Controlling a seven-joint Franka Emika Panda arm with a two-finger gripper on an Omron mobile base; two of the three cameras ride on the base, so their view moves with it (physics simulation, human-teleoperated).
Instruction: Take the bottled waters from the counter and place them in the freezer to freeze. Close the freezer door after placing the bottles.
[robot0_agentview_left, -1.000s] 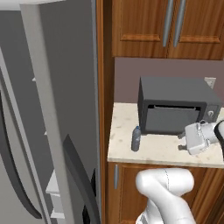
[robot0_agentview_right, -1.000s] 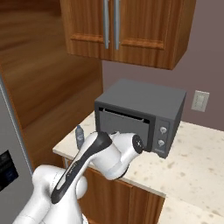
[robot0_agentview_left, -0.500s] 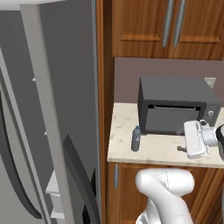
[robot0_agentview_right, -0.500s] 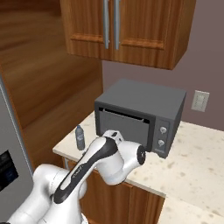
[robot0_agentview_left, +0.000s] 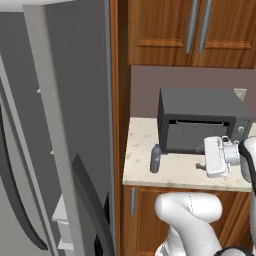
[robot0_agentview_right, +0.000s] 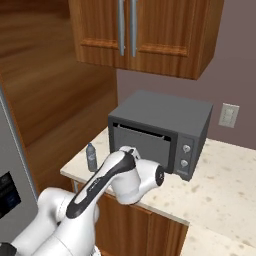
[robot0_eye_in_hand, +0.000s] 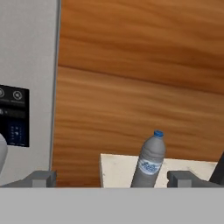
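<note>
Gripper (robot0_eye_in_hand: 111, 179) spread wide and empty, both finger tips visible low in the hand view with the smoky grey bottle (robot0_eye_in_hand: 149, 161) framed between them, some way ahead and not yet touched. Bottle upright on the counter (robot0_agentview_left: 180, 172), close to the front left corner, near the edge that meets the wooden side panel (robot0_eye_in_hand: 144, 83) and only a short gap from the microwave (robot0_agentview_left: 202, 120) standing toward the back. Hand (robot0_agentview_left: 220, 156) held level over the front edge of the counter, to the right of the bottle and pointed sideways at it, presumably so that the fingers can pass on either side of the upright body rather than come down on the blue cap. Wide opening judged suited to the bottle's round body. Freezer door (robot0_agentview_left: 47, 150) swung open beside the counter, pale shelves (robot0_agentview_left: 62, 212) visible low behind it, leaving the compartment ready to receive the bottle. Dispenser panel (robot0_eye_in_hand: 13, 116) visible at the left of the hand view. Only one bottle identifiable on the counter. Step in hand, as judged: approach for a side grasp.
</note>
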